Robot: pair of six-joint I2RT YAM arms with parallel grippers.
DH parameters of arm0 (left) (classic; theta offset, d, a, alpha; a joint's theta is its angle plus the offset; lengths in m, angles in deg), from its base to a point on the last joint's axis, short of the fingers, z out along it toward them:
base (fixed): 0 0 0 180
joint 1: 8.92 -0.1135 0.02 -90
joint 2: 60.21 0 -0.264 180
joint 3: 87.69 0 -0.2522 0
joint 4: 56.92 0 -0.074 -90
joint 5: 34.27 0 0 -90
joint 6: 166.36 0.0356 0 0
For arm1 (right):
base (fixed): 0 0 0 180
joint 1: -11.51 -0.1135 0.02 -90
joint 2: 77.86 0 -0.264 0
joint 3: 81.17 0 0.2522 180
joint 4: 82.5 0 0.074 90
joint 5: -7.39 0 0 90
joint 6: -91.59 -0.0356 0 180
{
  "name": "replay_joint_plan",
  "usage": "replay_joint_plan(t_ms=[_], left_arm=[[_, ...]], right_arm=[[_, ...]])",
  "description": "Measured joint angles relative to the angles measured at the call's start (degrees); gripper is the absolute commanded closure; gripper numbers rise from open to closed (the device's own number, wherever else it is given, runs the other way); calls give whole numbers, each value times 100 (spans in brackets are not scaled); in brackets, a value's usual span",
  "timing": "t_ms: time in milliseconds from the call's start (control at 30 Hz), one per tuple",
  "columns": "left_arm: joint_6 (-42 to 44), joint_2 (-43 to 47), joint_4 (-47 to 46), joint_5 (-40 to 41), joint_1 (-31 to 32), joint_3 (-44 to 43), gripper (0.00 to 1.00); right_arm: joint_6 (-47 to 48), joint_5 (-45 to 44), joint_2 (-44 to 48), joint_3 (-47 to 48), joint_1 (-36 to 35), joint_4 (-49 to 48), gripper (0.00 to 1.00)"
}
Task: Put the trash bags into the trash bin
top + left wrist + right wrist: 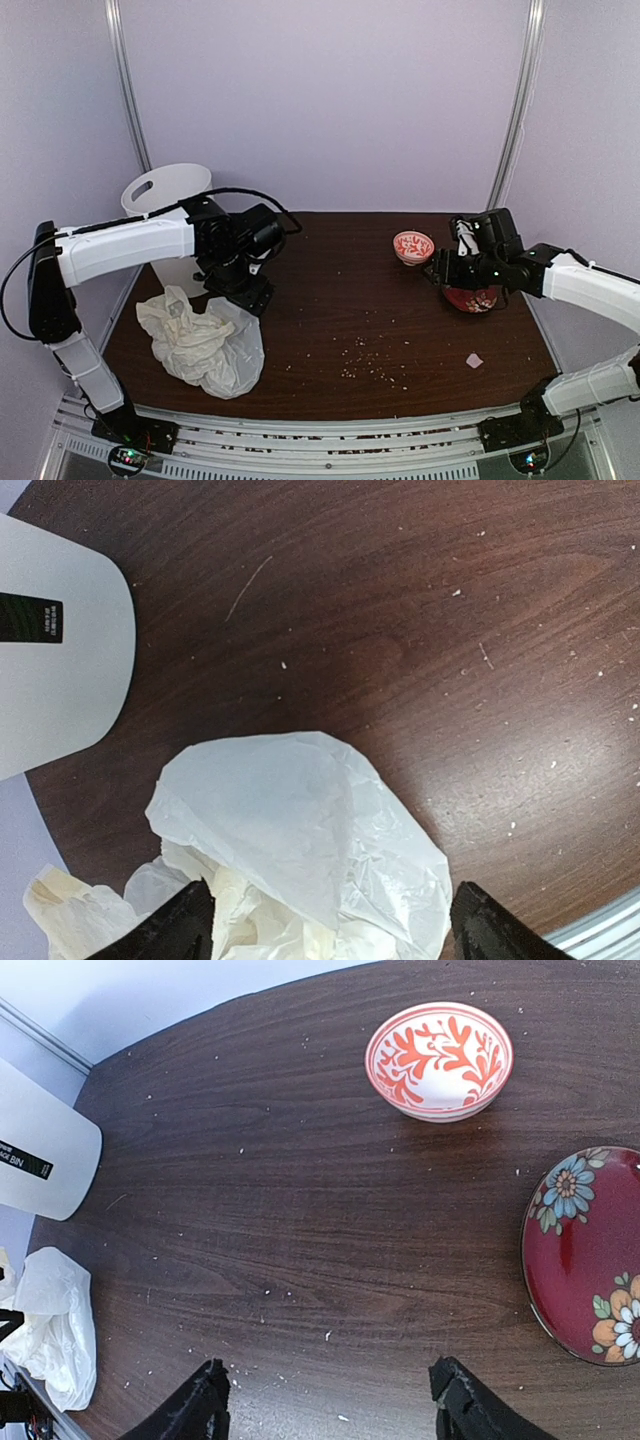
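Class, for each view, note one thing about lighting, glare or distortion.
Top external: soft, even light on the table. Left wrist: a pale sheen across the dark wood, the trash bag bright yet its creases readable. Right wrist: the table's far edge bows, and the trash bin leans.

table point(330, 270): dark brown wood, clock read from the top view | 10 o'clock: trash bin point(165, 195), upright at the corner | 8 o'clock: trash bags point(205, 345), crumpled heap | 2 o'clock: small red-patterned bowl point(413, 246) | 3 o'clock: red flowered plate point(590, 1250) | 4 o'clock: paper scrap point(474, 360) | 5 o'clock: scattered crumbs point(365, 358)
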State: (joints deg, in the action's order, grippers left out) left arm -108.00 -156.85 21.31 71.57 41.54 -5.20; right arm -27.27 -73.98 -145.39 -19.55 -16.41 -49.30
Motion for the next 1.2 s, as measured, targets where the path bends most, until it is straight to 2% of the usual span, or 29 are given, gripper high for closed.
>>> replay_joint_plan(t_ms=[167, 267, 333, 400, 500, 600, 667, 833, 867, 933, 967, 1067, 1200], left_arm=[[22, -317, 9, 214, 0, 0, 21], [57, -590, -2, 264, 0, -15, 31], [103, -750, -2, 256, 0, -76, 48], [173, -986, 13, 188, 0, -289, 59], [365, -1412, -153, -70, 2, -638, 83], [544, -1812, -463, -496, 17, -966, 100], [612, -2197, -601, -789, 24, -1449, 100], [621, -3558, -986, -1499, 39, -3722, 100], [601, -3814, -960, -1644, 42, -4264, 95], [549, -4159, -988, -1781, 48, -5163, 65], [507, -4192, -953, -1818, 48, -5429, 55], [407, -3652, -857, -1606, 55, -5104, 42], [350, -1762, -898, -1060, 61, -2789, 33]], right_arm=[[2, 103, -181, 122, -55, 9, 31], [2, 118, -190, 190, -66, 20, 31], [7, 142, -190, 225, -68, 26, 31], [13, 153, -186, 236, -68, 26, 31], [13, 153, -175, 236, -68, 57, 31], [15, 151, -96, 236, -68, 74, 31], [42, 116, 11, 236, -68, 140, 31], [221, -122, 398, 280, -66, 431, 31], [267, -157, 476, 304, -66, 494, 31], [308, -184, 566, 361, -66, 590, 31], [317, -195, 601, 378, -66, 629, 31], [304, -201, 704, 396, -66, 754, 31], [184, -201, 997, 245, -66, 774, 31]])
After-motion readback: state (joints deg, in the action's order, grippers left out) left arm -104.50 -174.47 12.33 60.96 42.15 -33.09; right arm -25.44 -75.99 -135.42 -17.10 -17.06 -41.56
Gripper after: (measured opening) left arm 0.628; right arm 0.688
